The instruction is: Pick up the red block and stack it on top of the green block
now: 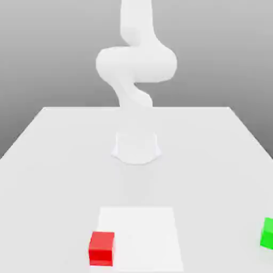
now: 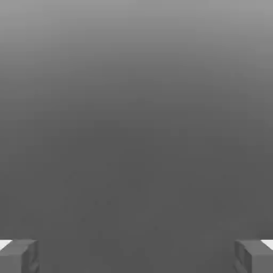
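Step in hand, as judged: the start of the approach, 1 of roughly 4 steps (reach, grip, carry, place). Nothing is being held and neither block is looking disturbed.

Pincer (image 2: 136,256): the hand view is showing 2 grey fingertips (image 2: 18,256) standing wide apart at opposite edges, with nothing between them but plain grey. Reading: fully open, empty.

Arm (image 1: 136,64): in the exterior view it is rising from its base (image 1: 136,146) at the middle of the worktop (image 1: 53,160) and folding back on itself high above the surface.

Red block (image 1: 101,248): sitting flat on the worktop, at about 7 o'clock from the base in the exterior view, well apart from it. It is overlapping the edge of a paler square patch (image 1: 141,234) lying at 6 o'clock from the base.

Green block (image 1: 267,233): sitting at about 4 o'clock from the base, partly cut by the exterior view's right edge, well apart from red.

Red relative to the pincer: no block is lying between the fingers, so red is judged to be well clear of the hand, down on the surface.

Next move, as judged: bringing the hand over red, lining the fingers up with 2 opposite faces, then lowering with the jaws kept wide until they are straddling the block before closing.

Risk: an off-centre descent could be nudging red aside.
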